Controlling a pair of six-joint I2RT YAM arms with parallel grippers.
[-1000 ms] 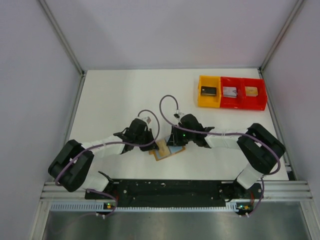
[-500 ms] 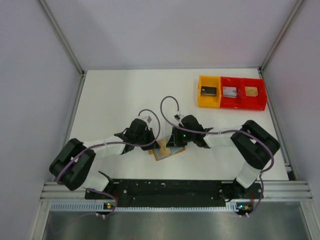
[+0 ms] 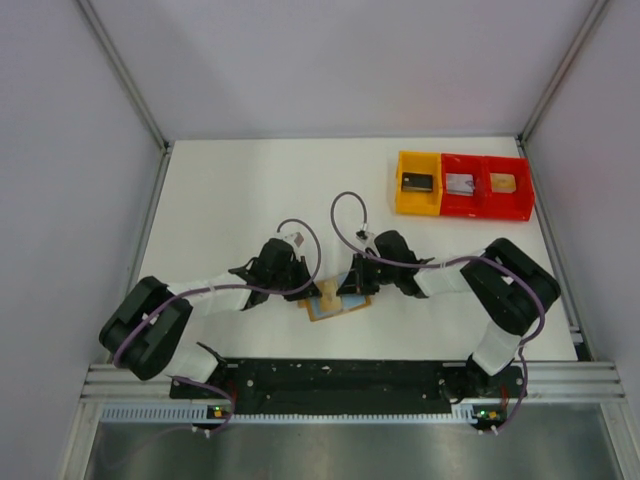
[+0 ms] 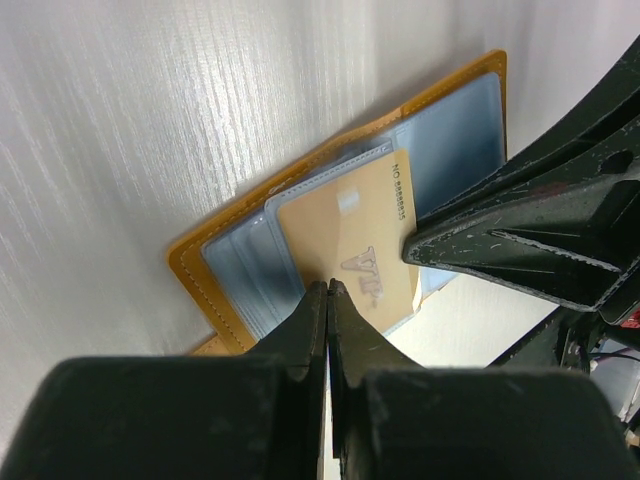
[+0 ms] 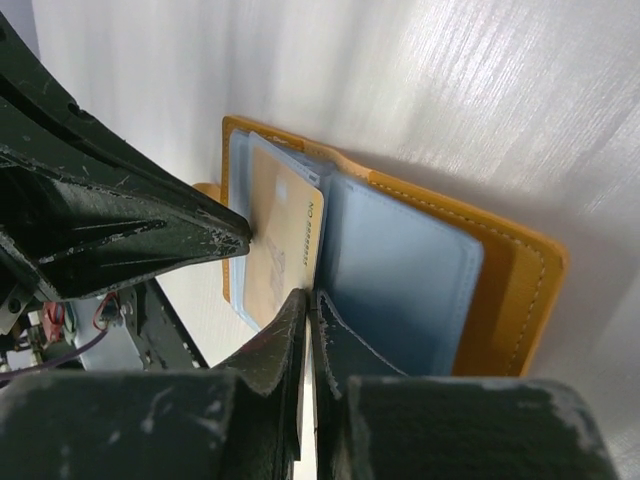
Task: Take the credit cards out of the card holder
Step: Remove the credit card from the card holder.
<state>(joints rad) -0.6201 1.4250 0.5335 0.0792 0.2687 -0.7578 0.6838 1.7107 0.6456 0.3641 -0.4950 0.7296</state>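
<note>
The card holder (image 3: 322,317) lies open on the table, tan-orange with grey-blue pockets (image 4: 455,130) (image 5: 400,270). A tan credit card (image 4: 350,235) (image 5: 280,225) marked VIP sticks halfway out of a pocket, with a pale blue layer under it. It also shows in the top view (image 3: 328,297). My left gripper (image 4: 328,286) (image 3: 306,290) is shut, its tips touching the card's one long edge. My right gripper (image 5: 308,294) (image 3: 346,290) is shut, its tips at the card's opposite long edge. I cannot tell whether either one pinches the card.
A yellow tray (image 3: 400,190) and a red double tray (image 3: 526,195) stand at the back right with small black, silver and tan rectangles in them. Both arms meet low over the wallet near the front edge. Walls enclose the table.
My right gripper has shifted a little right and toward the front. The tan card has turned between the two grippers and shows more. The left arm has barely moved.
</note>
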